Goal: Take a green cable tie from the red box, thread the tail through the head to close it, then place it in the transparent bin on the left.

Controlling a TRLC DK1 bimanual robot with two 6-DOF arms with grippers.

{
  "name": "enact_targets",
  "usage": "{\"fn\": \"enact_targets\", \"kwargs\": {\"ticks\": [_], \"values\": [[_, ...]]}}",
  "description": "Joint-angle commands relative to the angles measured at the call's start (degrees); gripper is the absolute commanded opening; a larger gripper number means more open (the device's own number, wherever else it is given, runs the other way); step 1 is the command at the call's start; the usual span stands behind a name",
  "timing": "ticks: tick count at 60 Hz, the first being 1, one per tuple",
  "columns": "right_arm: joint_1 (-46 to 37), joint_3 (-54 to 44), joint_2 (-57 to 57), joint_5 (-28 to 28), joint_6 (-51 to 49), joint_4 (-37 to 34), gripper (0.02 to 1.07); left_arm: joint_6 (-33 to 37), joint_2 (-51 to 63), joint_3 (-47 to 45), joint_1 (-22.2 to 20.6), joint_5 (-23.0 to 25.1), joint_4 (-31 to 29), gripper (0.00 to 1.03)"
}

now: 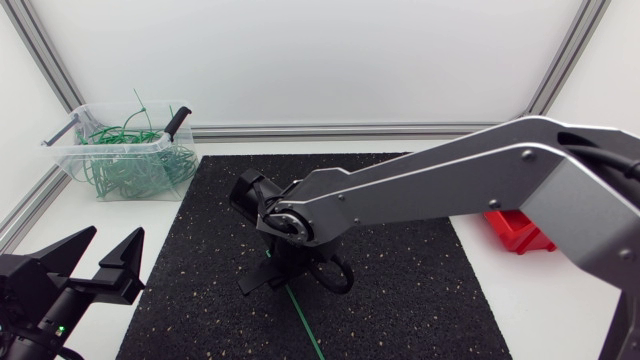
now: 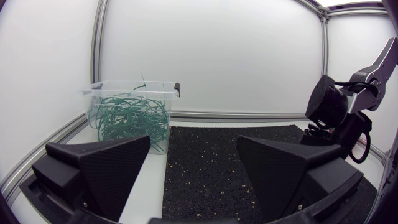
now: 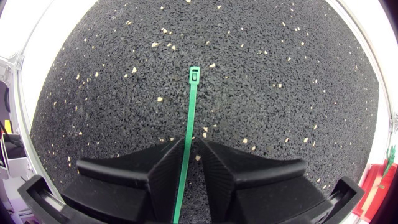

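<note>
One green cable tie (image 3: 188,118) is pinched between the fingers of your right gripper (image 3: 191,146), which press on it from both sides; it runs straight, head end ahead of the fingertips over the black mat (image 1: 420,300); your left gripper (image 1: 108,248) hangs by the mat's near left corner, fingers spread wide; the transparent bin (image 1: 75,160) of green ties stands far left; the red box (image 1: 520,232) is partly hidden by your right arm.

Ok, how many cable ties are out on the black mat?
1: a green cable tie on the black mat, gripped by the right tool. The right arm may hide others.
</note>
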Motion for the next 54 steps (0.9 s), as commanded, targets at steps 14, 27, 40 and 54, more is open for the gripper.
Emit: {"fn": "enact_targets", "kwargs": {"ticks": [14, 27, 40, 54], "values": [[1.55, -2.05, 2.27, -1.67, -0.86, -1.91, 0.22, -0.23, 0.97, -2.0, -0.61, 0.14, -1.88, 0.97], [1.64, -1.61, 2.71, -1.15, -1.38, -2.7, 0.08, -0.23, 0.97, -2.09, -0.7, 0.14, -1.88, 0.97], [1.9, -1.87, 1.48, -1.23, -1.74, -3.32, 0.08, -0.23, 0.97, -2.09, -0.7, 0.14, -1.88, 0.97], [2.16, -2.49, -2.74, -1.41, -1.74, -4.02, 0.08, -0.06, -1.84, -1.82, 0.88, 0.23, -1.79, 0.94]]}}
